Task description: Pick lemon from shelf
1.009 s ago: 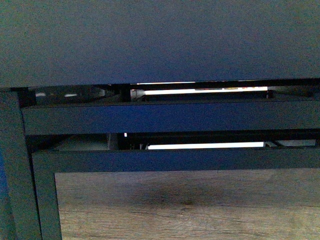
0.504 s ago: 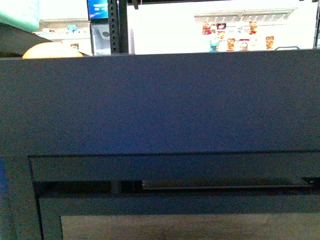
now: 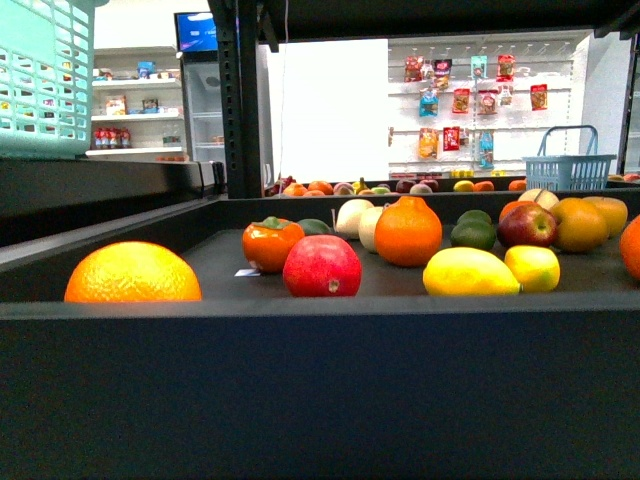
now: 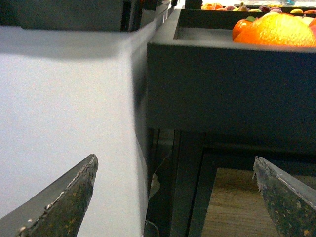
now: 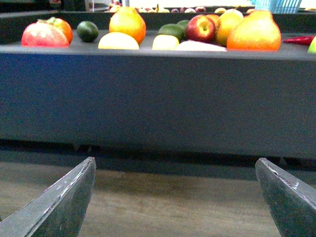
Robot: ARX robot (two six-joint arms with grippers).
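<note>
The lemon (image 3: 470,272), bright yellow and oval with a tapered tip, lies on the black shelf's dark tray (image 3: 320,390), near its front wall, right of centre. It also shows in the right wrist view (image 5: 118,41). A smaller, rounder yellow fruit (image 3: 532,267) lies just right of it. Neither gripper shows in the front view. My right gripper (image 5: 175,161) is open and empty, below the tray's front wall (image 5: 158,98), facing the wood-grain panel. My left gripper (image 4: 175,159) is open and empty, below the tray's left corner (image 4: 232,89).
On the tray lie a big orange (image 3: 133,273), a red apple (image 3: 322,266), a persimmon (image 3: 270,243), a knobbed orange (image 3: 408,231), limes (image 3: 473,233) and more fruit. A mint basket (image 3: 45,75) stands at upper left. A white panel (image 4: 64,123) is beside the left gripper.
The front view has risen from the shelf's lower frame and wood panel, past the dark front wall, to tray level; the fruit has come into sight.
</note>
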